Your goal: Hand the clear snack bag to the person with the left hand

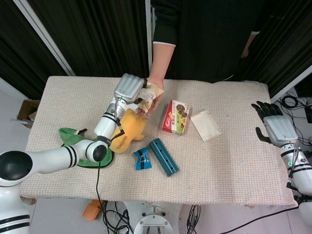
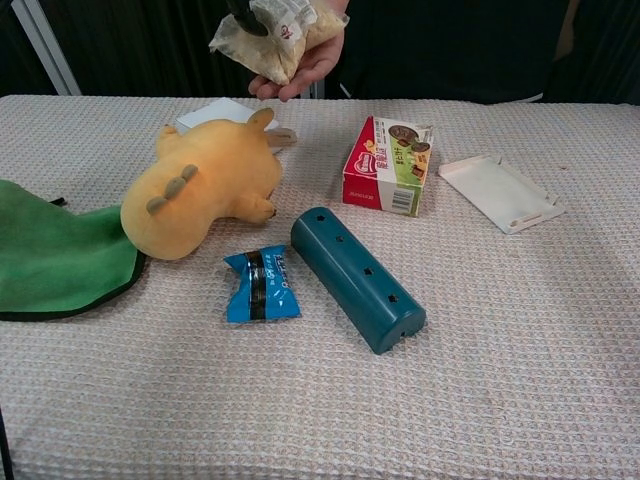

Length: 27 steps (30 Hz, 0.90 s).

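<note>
Left hand (image 1: 129, 89): raised above the far side of the desk (image 1: 234, 161), holding the clear snack bag (image 1: 148, 94); bag lies against the person's upturned palm (image 1: 155, 97), pale crumbly contents visible through the film in the chest view (image 2: 275, 35)

Right hand (image 1: 275, 127): at the desk's right edge, fingers spread apart, holding nothing, well apart from every item

Items on the desk:
- yellow plush toy (image 1: 126, 129), lying on its side just below the raised left hand, its lower end beside the green cloth
- green cloth (image 1: 85, 148), flat at the left, partly covered by the left arm in the head view
- white box (image 2: 215, 112), behind the plush toy, mostly hidden by it
- red snack carton (image 1: 176, 116), near the middle, just right of the person's palm
- white flat packet (image 1: 205, 125), right of the carton, close to it but apart
- blue wrapped candy (image 1: 142, 158), in front of the plush toy
- teal cylinder (image 1: 163, 156), with a row of small holes, lying just beside the candy on its right
</note>
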{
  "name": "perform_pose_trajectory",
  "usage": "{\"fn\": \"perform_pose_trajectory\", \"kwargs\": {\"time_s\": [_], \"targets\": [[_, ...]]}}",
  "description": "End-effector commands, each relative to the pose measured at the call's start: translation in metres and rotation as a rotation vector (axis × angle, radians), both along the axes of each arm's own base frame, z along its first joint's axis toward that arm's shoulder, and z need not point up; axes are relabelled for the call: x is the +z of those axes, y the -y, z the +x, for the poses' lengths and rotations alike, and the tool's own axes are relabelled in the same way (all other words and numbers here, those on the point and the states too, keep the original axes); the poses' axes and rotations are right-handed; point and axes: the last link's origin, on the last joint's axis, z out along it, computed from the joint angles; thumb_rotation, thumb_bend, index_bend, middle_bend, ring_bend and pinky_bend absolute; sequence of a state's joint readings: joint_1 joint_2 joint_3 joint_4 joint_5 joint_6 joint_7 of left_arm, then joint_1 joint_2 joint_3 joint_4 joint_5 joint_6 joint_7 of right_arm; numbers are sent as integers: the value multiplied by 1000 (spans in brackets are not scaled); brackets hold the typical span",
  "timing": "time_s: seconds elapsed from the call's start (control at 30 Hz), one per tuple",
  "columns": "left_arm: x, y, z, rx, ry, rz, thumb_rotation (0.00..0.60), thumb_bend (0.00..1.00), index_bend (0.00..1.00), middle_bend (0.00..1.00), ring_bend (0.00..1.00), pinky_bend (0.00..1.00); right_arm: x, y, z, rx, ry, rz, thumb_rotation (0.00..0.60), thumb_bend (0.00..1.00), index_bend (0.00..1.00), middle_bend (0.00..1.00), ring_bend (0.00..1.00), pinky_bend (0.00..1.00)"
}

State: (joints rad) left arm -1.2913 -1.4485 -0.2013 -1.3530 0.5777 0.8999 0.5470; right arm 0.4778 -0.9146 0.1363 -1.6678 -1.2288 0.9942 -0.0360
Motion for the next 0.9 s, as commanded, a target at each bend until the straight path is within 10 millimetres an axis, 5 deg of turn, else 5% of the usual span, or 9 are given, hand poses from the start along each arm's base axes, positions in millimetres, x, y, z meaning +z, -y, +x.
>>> {"fn": "perform_pose_trajectory", "kwargs": {"time_s": [0.03, 0.3, 0.47, 0.6, 0.7, 0.9], "targets": [[3, 1, -3, -10, -12, 4, 600, 72, 41, 48, 135, 263, 1, 0, -1, 1, 3, -5, 600, 442, 0, 0, 0, 0], [38, 11, -6, -42, 20, 66, 600, 18, 27, 0, 80, 191, 8, -3, 1, 15, -9, -21, 600, 438, 0, 0, 0, 0], [88, 53, -26, -64, 44, 151, 600, 11, 32, 14, 72, 191, 16, -17, -2, 60, -53, -84, 600, 413, 0, 0, 0, 0], [130, 118, -87, -36, -59, 236, 600, 10, 37, 30, 72, 191, 20, -41, -13, 89, -126, -185, 600, 378, 0, 0, 0, 0], [152, 177, -156, 34, -157, 281, 600, 10, 36, 30, 72, 190, 20, -80, -28, 71, -155, -292, 600, 361, 0, 0, 0, 0], [157, 267, -256, 213, -145, 260, 557, 10, 35, 30, 69, 187, 0, -140, -62, -37, -166, -382, 600, 336, 0, 0, 0, 0]]}}
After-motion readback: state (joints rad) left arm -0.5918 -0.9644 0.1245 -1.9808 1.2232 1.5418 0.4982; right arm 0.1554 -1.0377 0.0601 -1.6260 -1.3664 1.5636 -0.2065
